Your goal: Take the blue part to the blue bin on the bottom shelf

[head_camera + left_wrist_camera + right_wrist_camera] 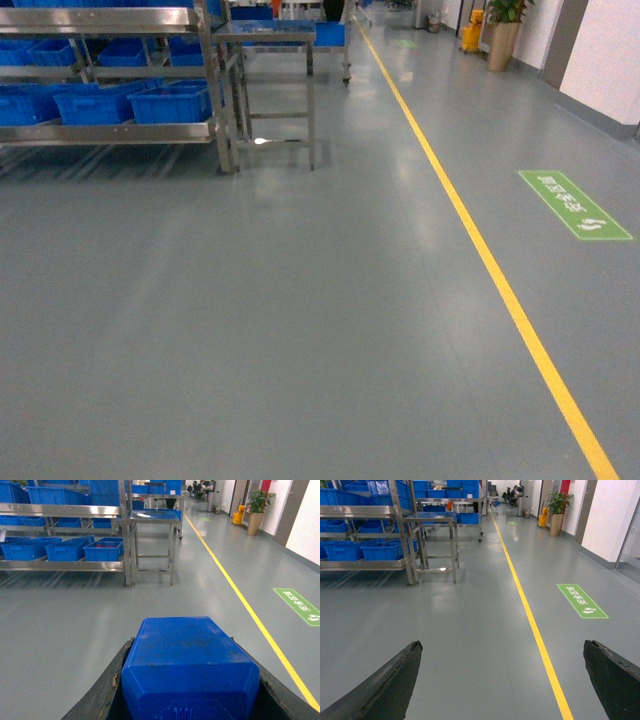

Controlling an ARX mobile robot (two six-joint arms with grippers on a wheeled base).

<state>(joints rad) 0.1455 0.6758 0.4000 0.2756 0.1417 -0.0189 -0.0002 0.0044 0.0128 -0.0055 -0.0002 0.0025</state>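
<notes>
The left pincer (190,700) was clamped on the blue part (190,670), holding it still. The right pincer (505,680) hung apart, empty. Far ahead-left, blue bins (102,550) sat on the bottom shelf (60,566).

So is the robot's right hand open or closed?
Open. In the right wrist view the right end effector has its two black fingers spread far apart, with only bare grey floor between them.
</notes>
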